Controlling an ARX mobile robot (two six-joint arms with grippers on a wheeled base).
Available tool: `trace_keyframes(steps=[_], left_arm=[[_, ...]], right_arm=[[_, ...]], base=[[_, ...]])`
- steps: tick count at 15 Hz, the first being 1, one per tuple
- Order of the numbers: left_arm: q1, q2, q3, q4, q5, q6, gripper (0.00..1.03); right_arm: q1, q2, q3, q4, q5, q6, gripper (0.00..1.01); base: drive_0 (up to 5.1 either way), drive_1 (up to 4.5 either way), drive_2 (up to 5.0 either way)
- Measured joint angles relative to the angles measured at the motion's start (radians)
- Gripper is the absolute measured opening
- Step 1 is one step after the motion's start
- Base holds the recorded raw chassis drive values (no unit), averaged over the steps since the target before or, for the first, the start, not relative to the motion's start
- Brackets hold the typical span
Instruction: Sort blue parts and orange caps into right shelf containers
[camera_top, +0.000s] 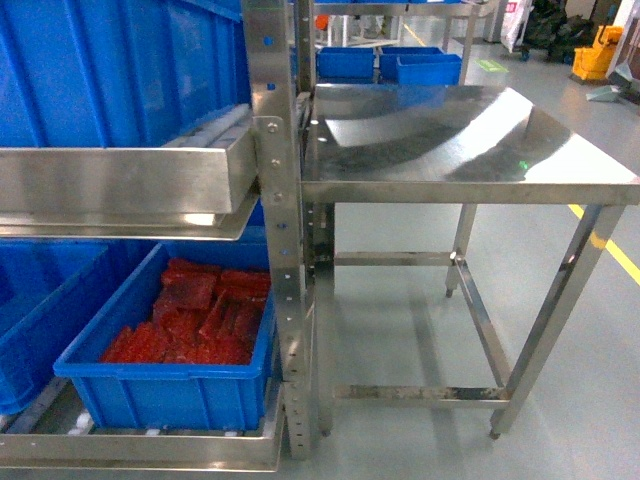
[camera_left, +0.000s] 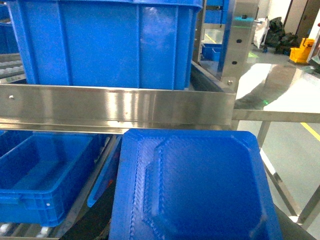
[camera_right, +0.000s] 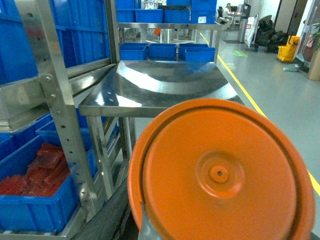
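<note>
A blue part (camera_left: 195, 185) fills the lower half of the left wrist view, hanging close to the camera in front of the shelf rail (camera_left: 115, 107). It covers my left gripper's fingers. An orange cap (camera_right: 220, 175), round with a small centre boss, fills the lower right wrist view and hides my right gripper's fingers. Both pieces hang in mid-air, held. Large blue containers stand on the shelf: one on the upper level (camera_top: 100, 70) (camera_left: 100, 45), an empty one lower down (camera_left: 40, 175). Neither gripper shows in the head view.
A lower blue bin (camera_top: 160, 385) holds red pieces. A steel upright (camera_top: 280, 250) divides the shelf from a bare steel table (camera_top: 470, 140). More blue bins (camera_right: 165, 50) stand beyond the table. A yellow mop bucket (camera_top: 597, 52) and a yellow floor line (camera_top: 610, 245) lie to the right.
</note>
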Motion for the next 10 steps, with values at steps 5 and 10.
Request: trace_keyframes(steps=[5, 10], left_arm=[[0.000, 0.000, 0.000, 0.001, 0.000, 0.000, 0.42], [0.000, 0.000, 0.000, 0.002, -0.002, 0.000, 0.42]], right_arm=[[0.000, 0.000, 0.000, 0.001, 0.000, 0.000, 0.45], [0.000, 0.000, 0.000, 0.000, 0.000, 0.000, 0.45]], base=[[-5.1, 2.36, 2.4], [-5.1, 2.36, 2.4]])
